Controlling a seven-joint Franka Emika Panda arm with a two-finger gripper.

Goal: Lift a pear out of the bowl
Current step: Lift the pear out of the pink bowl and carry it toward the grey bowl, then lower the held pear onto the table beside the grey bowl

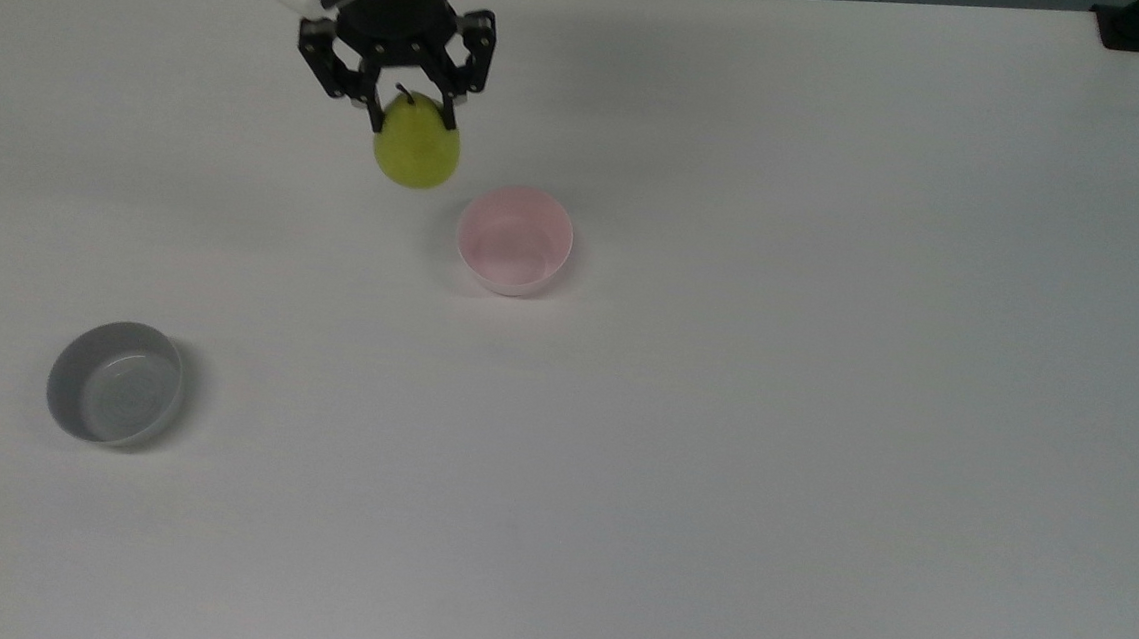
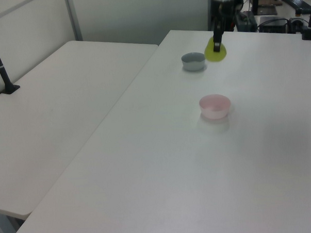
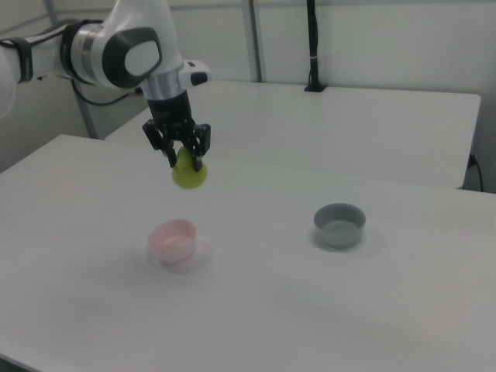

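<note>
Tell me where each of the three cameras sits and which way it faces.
Top view: high above the table, looking down; gripper holds the pear at the top edge.
Left view: low at one table end, looking along it; arm's tip at the far end.
Right view: opposite side, showing the arm.
All share the pink bowl and grey bowl.
</note>
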